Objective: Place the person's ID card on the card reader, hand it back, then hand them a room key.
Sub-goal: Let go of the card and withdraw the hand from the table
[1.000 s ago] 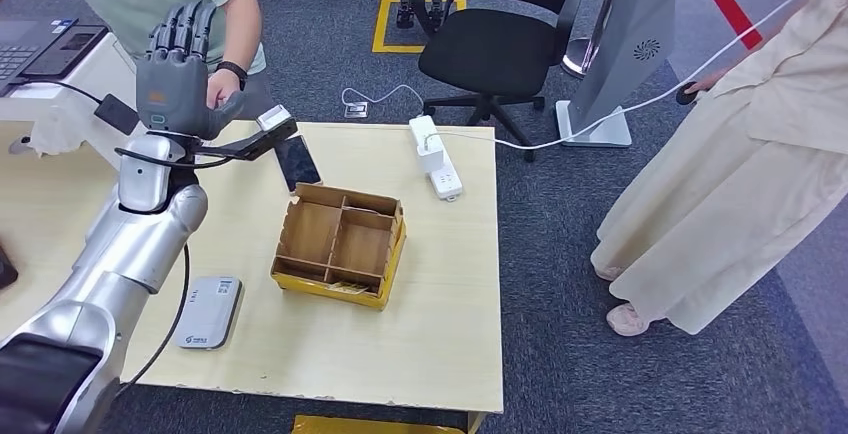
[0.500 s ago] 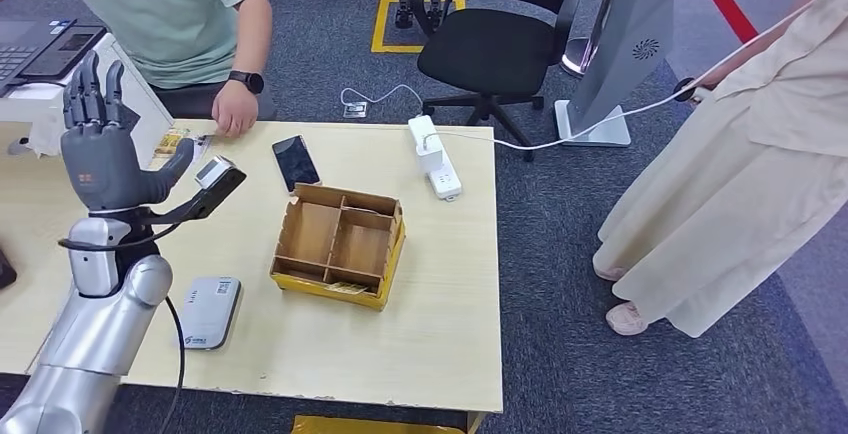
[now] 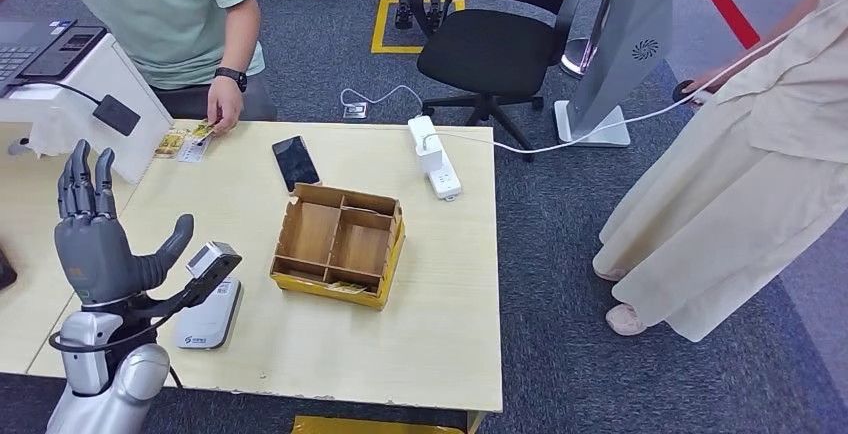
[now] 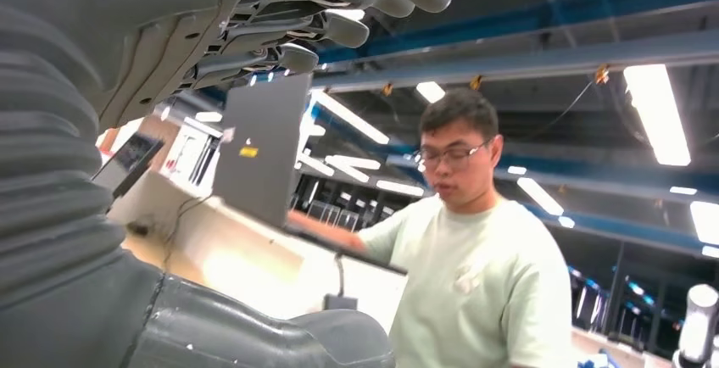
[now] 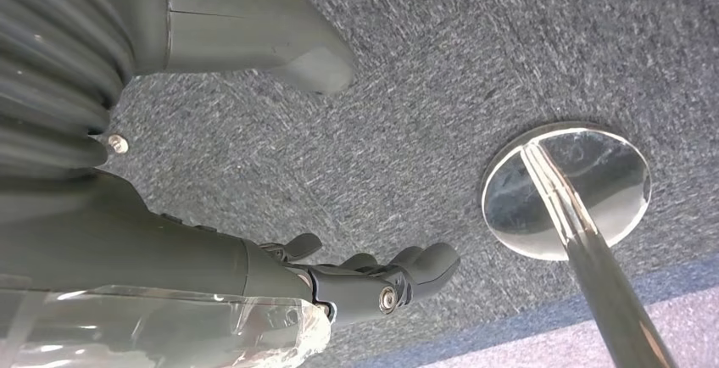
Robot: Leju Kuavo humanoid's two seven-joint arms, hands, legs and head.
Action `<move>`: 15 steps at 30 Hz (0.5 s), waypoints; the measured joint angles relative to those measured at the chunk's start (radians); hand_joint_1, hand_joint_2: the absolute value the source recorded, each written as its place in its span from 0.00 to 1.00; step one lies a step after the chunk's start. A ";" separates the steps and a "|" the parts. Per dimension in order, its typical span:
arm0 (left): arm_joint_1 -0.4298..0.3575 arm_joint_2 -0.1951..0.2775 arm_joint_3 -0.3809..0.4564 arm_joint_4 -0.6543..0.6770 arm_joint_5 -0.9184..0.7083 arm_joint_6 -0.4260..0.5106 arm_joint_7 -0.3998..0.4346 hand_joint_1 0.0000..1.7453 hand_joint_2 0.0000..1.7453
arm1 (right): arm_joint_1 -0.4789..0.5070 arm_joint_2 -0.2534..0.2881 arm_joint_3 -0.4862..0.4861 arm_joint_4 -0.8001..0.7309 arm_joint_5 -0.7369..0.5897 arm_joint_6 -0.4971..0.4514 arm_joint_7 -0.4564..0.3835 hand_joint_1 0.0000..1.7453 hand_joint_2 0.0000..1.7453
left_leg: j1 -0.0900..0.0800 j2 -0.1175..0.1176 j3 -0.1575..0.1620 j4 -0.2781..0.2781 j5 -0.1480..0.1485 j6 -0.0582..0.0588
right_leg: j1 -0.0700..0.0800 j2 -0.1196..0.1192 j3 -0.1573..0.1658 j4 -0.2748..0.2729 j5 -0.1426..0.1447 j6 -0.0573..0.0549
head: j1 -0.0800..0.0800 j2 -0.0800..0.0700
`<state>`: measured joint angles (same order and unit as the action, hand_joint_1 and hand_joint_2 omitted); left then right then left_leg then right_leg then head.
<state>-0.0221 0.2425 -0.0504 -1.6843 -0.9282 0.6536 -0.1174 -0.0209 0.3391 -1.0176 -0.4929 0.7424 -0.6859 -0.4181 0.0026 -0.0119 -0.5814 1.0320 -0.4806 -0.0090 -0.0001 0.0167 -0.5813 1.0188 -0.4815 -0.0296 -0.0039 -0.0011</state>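
Hands hold nothing: our left hand (image 3: 95,244) is raised with fingers spread near the reader (image 3: 208,312), the right (image 5: 373,283) hangs loosely apart, and the card (image 3: 183,143) lies under the person's hand (image 3: 222,114), so we judge lowering the left hand to rest comes next.

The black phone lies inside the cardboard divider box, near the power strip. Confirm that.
Not quite. In the head view the black phone lies flat on the table just outside the cardboard divider box, beyond its far corner. The power strip is indeed nearby.
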 joint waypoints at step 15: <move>0.131 -0.113 0.013 -0.072 0.019 0.015 -0.019 0.00 1.00 | 0.011 0.001 -0.037 -0.025 0.013 0.000 -0.021 0.00 1.00 | 0.000 0.000 0.000 0.000 0.000 0.000 | 0.000 -0.001 0.001 0.000 0.000 0.000 | 0.000 0.000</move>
<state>0.1092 0.1291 -0.0372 -1.7566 -0.9088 0.6690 -0.1364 -0.0095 0.3398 -1.0541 -0.5183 0.7555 -0.6859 -0.4387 0.0026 -0.0123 -0.5814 1.0319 -0.4806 -0.0090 -0.0001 0.0154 -0.5808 1.0188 -0.4817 -0.0294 -0.0040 -0.0011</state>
